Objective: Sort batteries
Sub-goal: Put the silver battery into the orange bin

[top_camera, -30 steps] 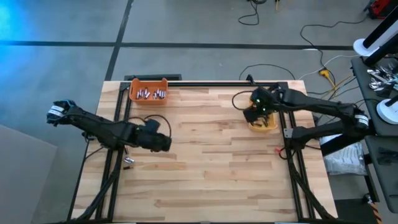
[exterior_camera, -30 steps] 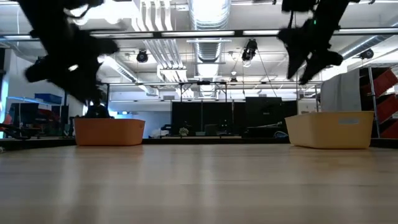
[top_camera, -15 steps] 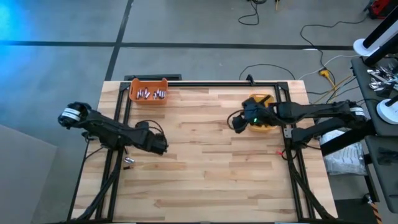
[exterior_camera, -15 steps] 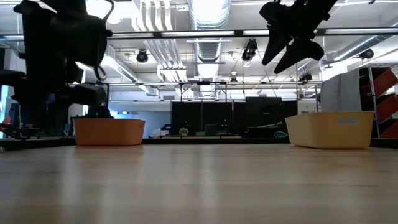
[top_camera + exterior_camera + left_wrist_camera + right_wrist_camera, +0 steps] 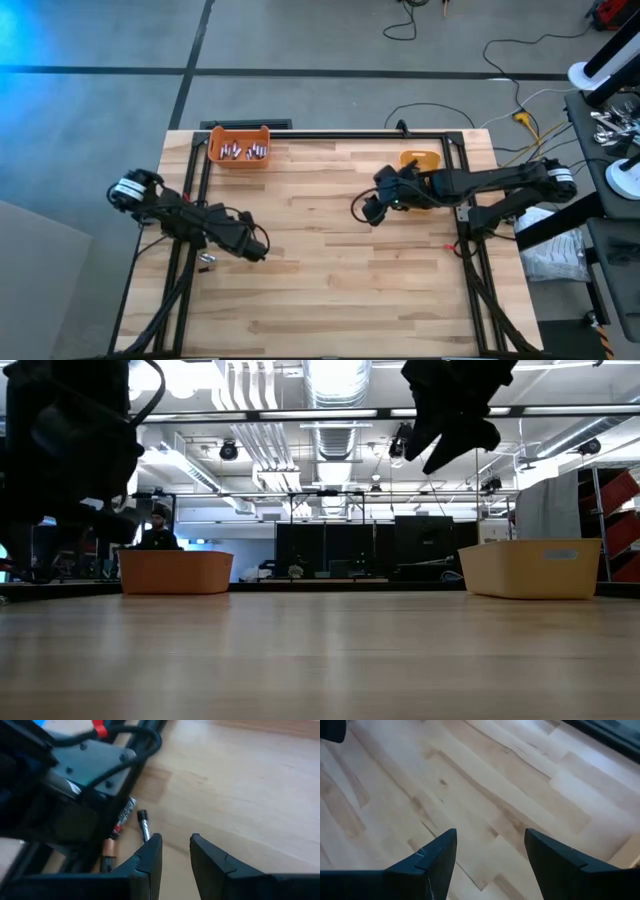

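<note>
Several small batteries lie inside the orange bin at the far left. A few loose batteries lie flat on the wood by the table's left rail, also seen from above as loose batteries. My left gripper hovers low just right of them, tipped down, its fingers a narrow gap apart with nothing between. My right gripper hangs open over bare wood near the table's middle right. The yellow bin stands behind it, partly hidden by the right arm.
Black frame rails run along the table's left, far and right sides. In the low view the orange bin and yellow bin stand at the far edge. Bare wood lies between the two arms.
My right gripper has left the place over the yellow bin and swung toward the table's middle and near side, staying high. My left gripper has sunk toward the table near the loose batteries, rolling about its own axis and tipping its fingers down.
</note>
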Controlling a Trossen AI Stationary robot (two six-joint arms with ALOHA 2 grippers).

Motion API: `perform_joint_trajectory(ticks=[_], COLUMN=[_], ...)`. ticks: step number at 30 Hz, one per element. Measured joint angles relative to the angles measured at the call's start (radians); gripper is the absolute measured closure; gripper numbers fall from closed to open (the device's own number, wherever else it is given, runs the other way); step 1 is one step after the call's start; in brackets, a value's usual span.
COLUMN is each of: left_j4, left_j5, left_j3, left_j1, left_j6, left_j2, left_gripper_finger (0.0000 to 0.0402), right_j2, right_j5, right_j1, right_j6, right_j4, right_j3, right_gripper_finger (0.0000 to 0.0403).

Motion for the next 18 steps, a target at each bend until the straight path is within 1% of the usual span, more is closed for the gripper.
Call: perform_joint_trajectory(ticks=[5, 7, 9, 11, 13, 15, 18], left_j4=[-0.065, -0.060, -0.031, 0.028, 0.120, 0.182, 0.167], left_j5=[0.000, 0.008, 0.011, 0.009, 0.014, 0.048, 0.122], left_j3=[-0.006, -0.009, -0.015, -0.019, -0.019, -0.015, 0.002], left_j1=[-0.004, -0.005, -0.006, -0.002, 0.008, 0.025, 0.083], left_j6=[0.060, 0.129, 0.246, 0.455, 0.731, 0.977, 1.206], left_j2=[-0.028, -0.042, -0.053, -0.061, -0.065, -0.062, -0.050], left_gripper_finger=[0.0322, 0.0322, 0.0322, 0.0322, 0.0322, 0.0322, 0.0322], right_j2=[0.003, 0.003, 0.003, 0.003, 0.003, 0.002, 0.002], right_j5=[0.007, 0.008, 0.008, 0.008, 0.008, 0.008, 0.008], right_j1=[-0.002, -0.002, -0.002, -0.002, -0.002, -0.002, -0.002], right_j6=[-0.024, -0.024, -0.023, -0.023, -0.024, -0.037, -0.052], right_j4=[-0.001, 0.000, -0.001, 0.000, 0.003, 0.003, 0.003], right_j3=[0.022, 0.027, 0.030, 0.036, 0.041, 0.044, 0.057], right_gripper_finger=[0.0181, 0.0183, 0.0183, 0.0182, 0.0182, 0.0182, 0.0182])
